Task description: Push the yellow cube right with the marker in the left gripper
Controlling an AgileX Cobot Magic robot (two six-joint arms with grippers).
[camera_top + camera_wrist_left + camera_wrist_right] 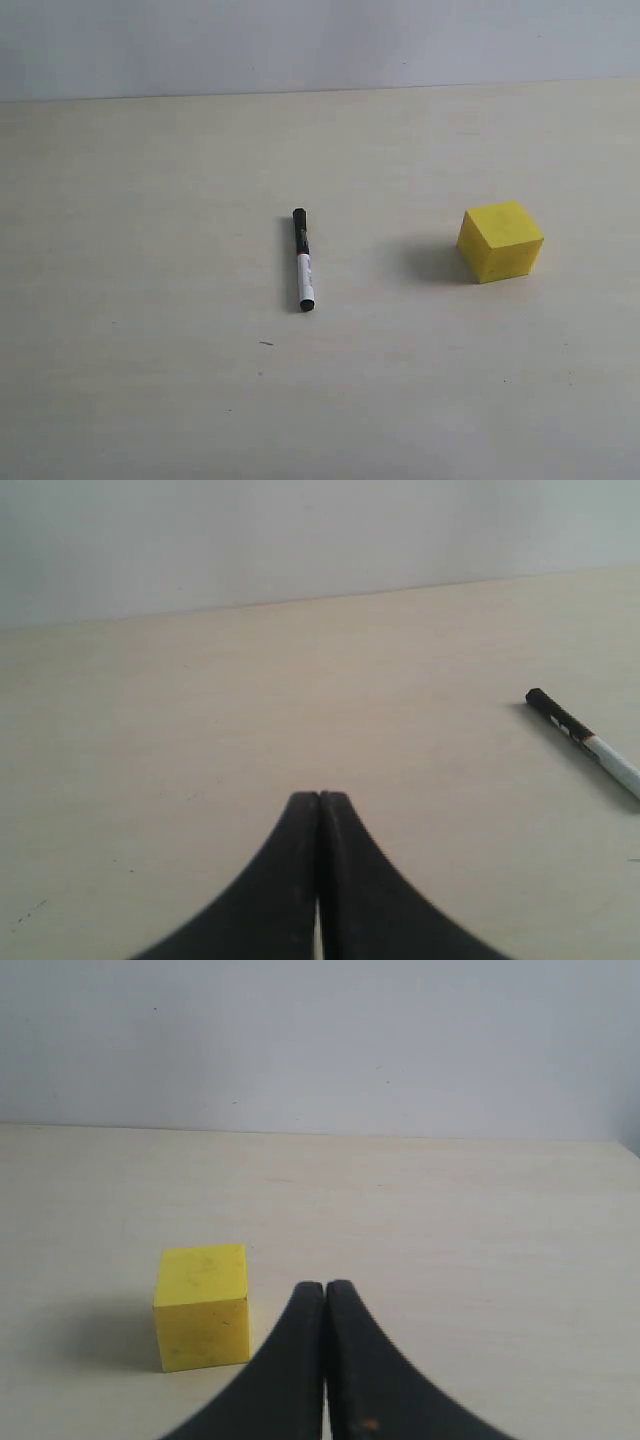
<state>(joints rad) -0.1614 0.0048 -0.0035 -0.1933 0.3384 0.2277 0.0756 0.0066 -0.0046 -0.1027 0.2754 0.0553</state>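
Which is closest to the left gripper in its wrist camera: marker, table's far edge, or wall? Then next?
1. Marker, on the table, off to one side of the left gripper.
2. Table's far edge, ahead.
3. Wall, behind that edge.

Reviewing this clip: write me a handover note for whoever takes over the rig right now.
The left end effector is shut and empty.
The right end effector is shut and empty.
The marker lies flat on the table, not gripped. In the exterior view its black cap end points away from the camera.
The yellow cube sits to the right of the marker, well apart from it.
Done: nothing yet.
Left: open the left end effector, pick up the marker, then push the yellow cube right with it.
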